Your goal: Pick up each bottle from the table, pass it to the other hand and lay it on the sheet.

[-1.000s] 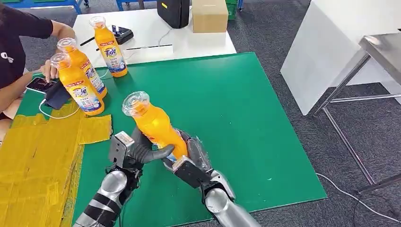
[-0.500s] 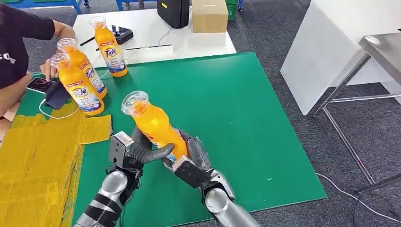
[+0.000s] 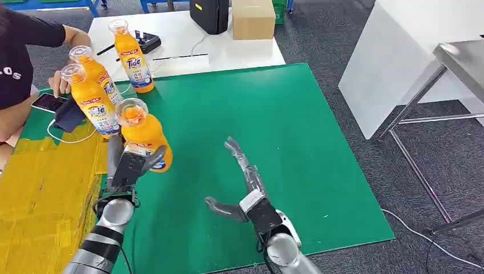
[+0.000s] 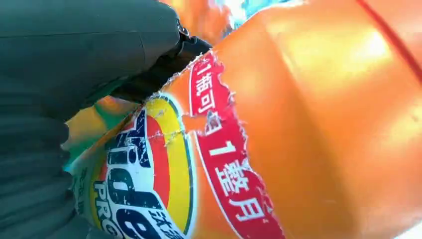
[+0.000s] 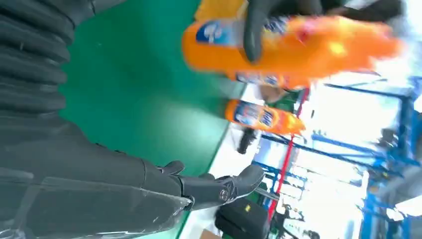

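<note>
My left hand (image 3: 130, 165) grips an orange Tide bottle (image 3: 142, 134) upright above the edge between the green mat and the yellow sheet (image 3: 45, 194). Up close, the bottle's label (image 4: 164, 184) lies against the dark fingers (image 4: 89, 45). My right hand (image 3: 245, 182) is open over the green mat, fingers stretched out, holding nothing; its fingers (image 5: 219, 186) show in the right wrist view, with the held bottle (image 5: 298, 47) beyond. Three more orange bottles (image 3: 94, 105) (image 3: 101, 77) (image 3: 132, 57) stand at the mat's far left.
A person's arm (image 3: 34, 34) reaches in at the far left by a phone (image 3: 47, 103) and cable. A white table (image 3: 182, 43) behind the mat carries a black bag (image 3: 210, 14) and a cardboard box (image 3: 253, 18). A metal table frame (image 3: 434, 103) stands to the right.
My right hand let go of the bottle and opened. My left hand carried the bottle left, toward the yellow sheet.
</note>
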`<state>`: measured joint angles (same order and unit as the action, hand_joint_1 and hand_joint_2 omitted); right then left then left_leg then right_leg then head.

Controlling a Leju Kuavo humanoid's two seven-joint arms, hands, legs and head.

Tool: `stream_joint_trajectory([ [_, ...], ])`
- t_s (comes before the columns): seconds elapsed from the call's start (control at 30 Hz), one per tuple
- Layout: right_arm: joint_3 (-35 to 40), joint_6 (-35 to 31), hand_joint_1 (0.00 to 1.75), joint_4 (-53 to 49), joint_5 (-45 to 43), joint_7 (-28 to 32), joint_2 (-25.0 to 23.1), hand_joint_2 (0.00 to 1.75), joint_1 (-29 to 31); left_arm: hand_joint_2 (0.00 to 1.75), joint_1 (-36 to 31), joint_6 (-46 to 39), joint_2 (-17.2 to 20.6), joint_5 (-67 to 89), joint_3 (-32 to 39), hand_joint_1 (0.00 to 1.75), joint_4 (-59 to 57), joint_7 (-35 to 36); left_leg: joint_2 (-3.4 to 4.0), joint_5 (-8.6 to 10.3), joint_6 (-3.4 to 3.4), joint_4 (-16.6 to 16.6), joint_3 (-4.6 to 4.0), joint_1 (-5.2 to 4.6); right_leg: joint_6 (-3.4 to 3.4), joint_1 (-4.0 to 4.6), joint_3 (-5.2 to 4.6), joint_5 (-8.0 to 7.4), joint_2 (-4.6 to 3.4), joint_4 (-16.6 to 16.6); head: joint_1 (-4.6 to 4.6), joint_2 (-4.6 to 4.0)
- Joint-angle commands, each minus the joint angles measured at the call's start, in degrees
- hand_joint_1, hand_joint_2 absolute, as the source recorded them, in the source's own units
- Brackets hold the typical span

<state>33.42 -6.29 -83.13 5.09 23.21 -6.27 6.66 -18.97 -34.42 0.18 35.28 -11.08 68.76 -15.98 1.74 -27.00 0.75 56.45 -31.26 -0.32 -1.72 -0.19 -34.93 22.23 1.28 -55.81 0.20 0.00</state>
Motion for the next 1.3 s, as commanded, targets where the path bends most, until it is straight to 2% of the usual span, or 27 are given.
stream_joint_trajectory([
  [0.03,-4.34,1.75,0.0,-7.62,-2.07,-0.25,4.35,1.75,-1.6,1.75,-5.95,1.74,3.13,2.56,5.94,1.75,-11.06,0.52,-0.22,-0.08,-0.08,-0.01,0.23,0.1,0.02,0.06,0.27,0.09,-0.02,0.04,0.0,0.0],
  [0.17,-5.43,2.93,0.0,-7.86,-3.0,-0.14,4.79,1.75,-1.71,1.75,-8.56,2.19,5.65,8.6,6.48,1.75,-15.4,3.88,-0.32,-0.16,-0.11,0.04,0.37,0.18,0.02,0.13,0.44,0.17,-0.01,0.04,0.0,0.0],
  [0.3,-4.66,3.98,0.0,-8.1,-2.65,-0.27,5.3,1.75,-1.45,1.75,-12.12,-2.9,10.89,28.94,3.83,1.75,-22.87,12.14,-0.22,-0.05,-0.08,0.0,0.21,0.09,0.03,0.05,0.24,0.08,0.01,0.01,0.04,0.0],
  [0.4,-4.75,6.33,0.0,-7.69,-6.24,-1.59,6.29,1.75,-1.25,1.75,-12.83,-2.59,13.82,41.22,2.53,1.75,-27.32,16.68,0.11,-0.08,-0.12,-0.03,0.3,0.11,0.06,0.08,0.24,0.03,-0.28,0.03,0.02,0.0],
  [0.57,-6.31,6.75,0.0,-6.76,-8.36,-2.09,7.1,1.75,-1.21,1.75,-12.73,-3.48,16.1,48.42,1.67,1.75,-33.44,18.52,-0.05,-0.07,-0.14,-0.03,0.34,0.14,0.02,0.11,0.3,0.09,-0.19,0.04,0.0,0.0],
  [0.7,-7.04,6.86,0.0,-6.1,-9.14,-2.31,7.7,1.75,-1.34,1.75,-10.88,-5.58,17.93,52.74,1.15,1.75,-33.79,19.93,0.03,-0.04,-0.1,-0.05,0.28,0.11,0.0,0.1,0.23,0.05,-0.21,0.04,0.0,0.0],
  [1.1,-7.0,6.86,0.0,-5.76,-9.14,-2.31,7.83,1.75,-1.3,1.75,-9.42,-5.58,18.43,53.84,1.43,1.75,-32.55,19.65,-0.09,-0.05,-0.14,-0.03,0.25,0.13,0.03,0.1,0.26,0.07,-0.16,0.04,0.02,0.0],
  [1.27,-6.79,6.8,0.0,-5.38,-9.56,-2.24,8.17,1.75,-1.2,1.75,-6.98,-5.58,17.6,52.13,2.83,1.75,-29.85,16.87,-0.02,0.01,-0.09,-0.06,0.14,0.05,0.0,0.04,0.11,0.02,-0.13,0.03,0.02,0.0],
  [1.3,-6.74,6.8,0.0,-5.34,-9.56,-2.24,8.24,1.75,-1.18,1.75,-6.74,-5.58,17.55,52.45,2.85,0.28,-29.59,16.86,-0.08,-0.06,-0.11,-0.05,0.28,0.1,0.01,0.08,0.27,0.08,-0.16,0.05,0.02,0.0],
])
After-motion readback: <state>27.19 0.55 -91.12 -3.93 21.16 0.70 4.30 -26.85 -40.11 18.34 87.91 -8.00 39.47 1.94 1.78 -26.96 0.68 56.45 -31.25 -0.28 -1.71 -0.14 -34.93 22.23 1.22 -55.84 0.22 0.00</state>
